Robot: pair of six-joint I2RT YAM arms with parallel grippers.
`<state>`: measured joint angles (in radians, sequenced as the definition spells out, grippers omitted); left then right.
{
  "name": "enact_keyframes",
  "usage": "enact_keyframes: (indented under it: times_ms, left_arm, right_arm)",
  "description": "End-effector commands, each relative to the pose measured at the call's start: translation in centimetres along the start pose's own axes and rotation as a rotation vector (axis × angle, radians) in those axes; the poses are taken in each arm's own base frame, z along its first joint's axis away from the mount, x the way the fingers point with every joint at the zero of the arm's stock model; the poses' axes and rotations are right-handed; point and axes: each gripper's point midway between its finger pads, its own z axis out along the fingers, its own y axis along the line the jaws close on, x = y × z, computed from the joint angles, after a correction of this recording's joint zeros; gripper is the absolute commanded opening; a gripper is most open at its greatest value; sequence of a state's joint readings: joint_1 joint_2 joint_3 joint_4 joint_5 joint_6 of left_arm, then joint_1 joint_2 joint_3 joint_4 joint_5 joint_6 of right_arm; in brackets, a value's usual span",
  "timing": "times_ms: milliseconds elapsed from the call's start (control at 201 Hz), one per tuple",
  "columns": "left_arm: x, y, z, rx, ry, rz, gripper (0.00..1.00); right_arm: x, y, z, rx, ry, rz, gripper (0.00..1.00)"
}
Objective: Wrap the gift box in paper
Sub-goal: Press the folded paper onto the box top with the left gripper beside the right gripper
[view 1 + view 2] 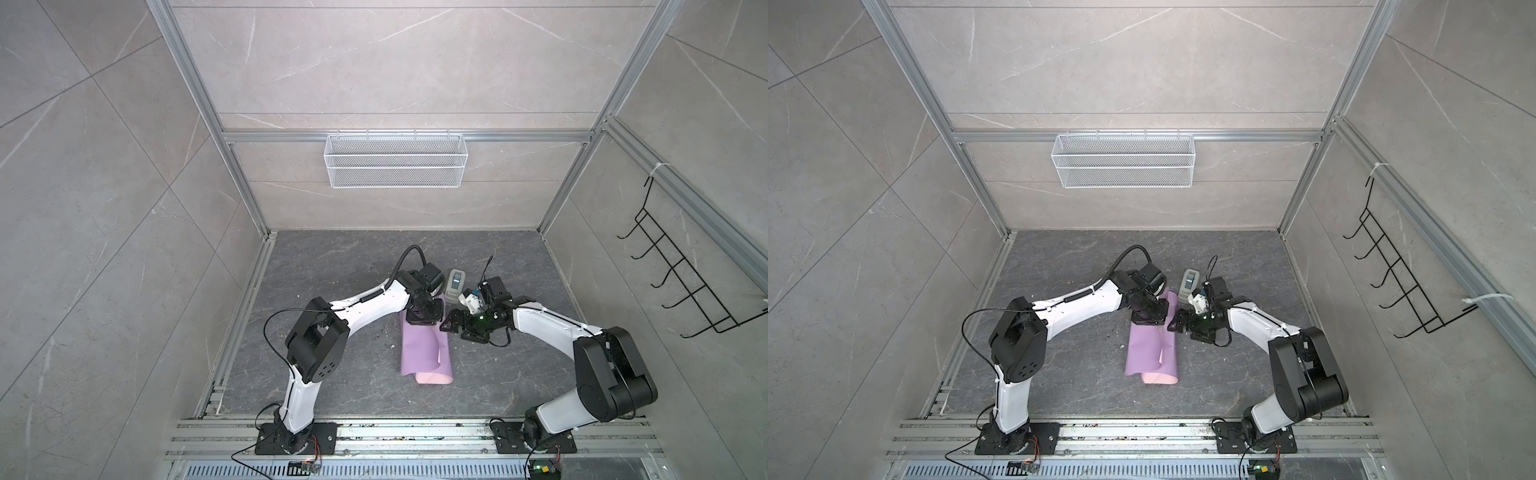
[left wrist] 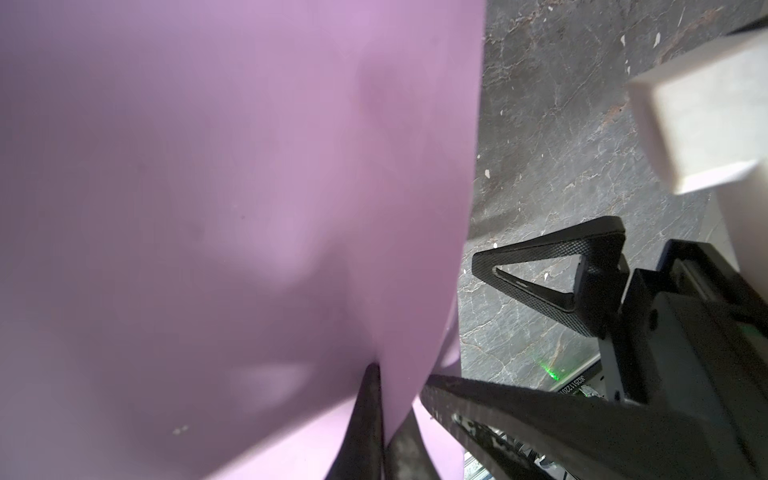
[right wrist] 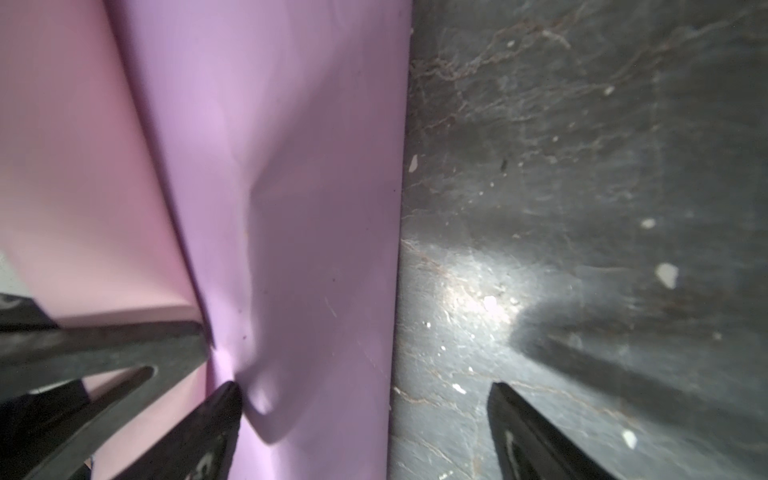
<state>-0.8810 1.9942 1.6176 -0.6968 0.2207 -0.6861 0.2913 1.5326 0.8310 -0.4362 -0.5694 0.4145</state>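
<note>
The paper [image 1: 424, 353] [image 1: 1148, 353] lies folded over on the dark floor, lilac face up, with a pale pink strip [image 1: 432, 377] showing at its near end. The gift box is hidden. My left gripper [image 1: 424, 327] [image 2: 380, 374] points down at the paper's far end and is shut on a lilac fold. My right gripper [image 1: 449, 324] [image 3: 365, 388] stands open at the paper's right edge. One of its fingertips [image 3: 230, 395] presses into the lilac sheet, and the other [image 3: 505, 399] is over bare floor.
A small grey-white handheld device [image 1: 455, 285] [image 1: 1188, 282] lies just behind the two grippers. A white wire basket [image 1: 395, 160] hangs on the back wall and a black hook rack [image 1: 681, 270] on the right wall. Aluminium rails [image 1: 415, 432] run along the front.
</note>
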Motion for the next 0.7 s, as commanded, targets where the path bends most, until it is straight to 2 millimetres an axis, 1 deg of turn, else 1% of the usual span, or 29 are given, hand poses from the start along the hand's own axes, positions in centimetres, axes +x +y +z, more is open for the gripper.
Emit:
enact_keyframes:
  times_ms: [0,473,573,692]
  left_arm:
    - [-1.0,-2.2,-0.7,0.081,-0.020,0.004,0.00]
    - [-1.9,-2.4,-0.2,0.089,-0.054,-0.017,0.00]
    - [-1.7,-2.2,0.1,0.085,-0.050,-0.023,0.00]
    - [-1.1,-1.4,0.8,0.070,-0.037,-0.034,0.00]
  right_arm:
    - [1.8,-2.4,1.2,0.077,0.059,0.030,0.93]
    - [1.9,-2.5,1.3,0.076,0.063,0.032,0.93]
    - [1.9,-2.5,1.3,0.076,0.063,0.032,0.93]
    - [1.9,-2.5,1.2,0.078,0.062,0.030,0.93]
